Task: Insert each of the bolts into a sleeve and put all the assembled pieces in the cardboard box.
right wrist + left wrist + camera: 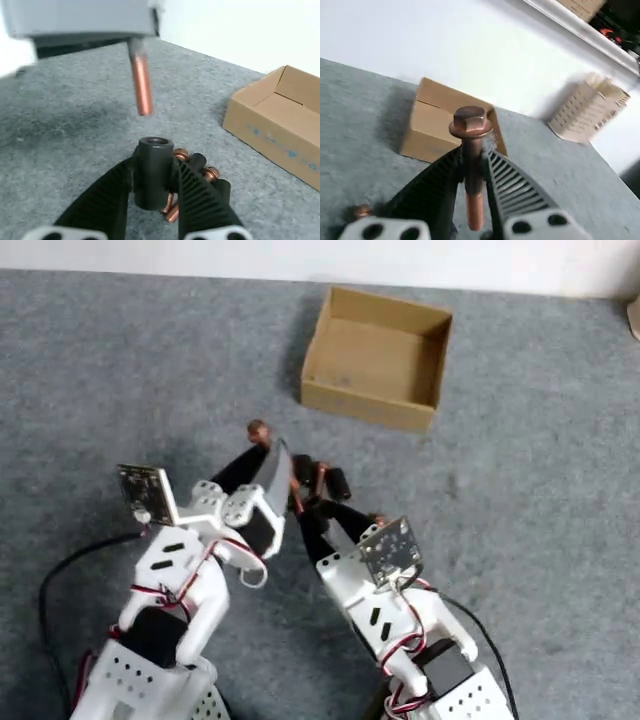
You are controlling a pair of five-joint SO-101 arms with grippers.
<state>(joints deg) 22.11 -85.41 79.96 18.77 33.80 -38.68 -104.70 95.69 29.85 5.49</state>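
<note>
Copper bolt [470,170] is sitting clamped in the left gripper [473,157]. Its ribbed jaws are pressing on the shank just under the hex head, and the far end is sticking out free past them. The right gripper [153,167] is pinching a black sleeve [152,175] between jaws drawn in onto its sides, with the open bore facing the bolt. In the right wrist view the bolt's tip is hanging over the bore, near it but apart and a little off to one side, so the two are not yet meeting. Both grippers are hovering close together over the grey carpet [520,540]. The box [365,405] is standing well apart from them, open side up.

As for progress, I am reading this as an early pairing, with the insertion itself not yet begun. Beneath the right gripper a small heap of spare bolts [210,174] and sleeves [198,160] is lying, the pieces touching one another. I cannot tell how many there are, or whether any are already joined. The box looks to be holding nothing, so I am judging nearly the whole job to be ahead. What is remaining is lining up tip and bore, pushing the bolt home and dropping the piece in the box, then doing the same for the heap.
</note>
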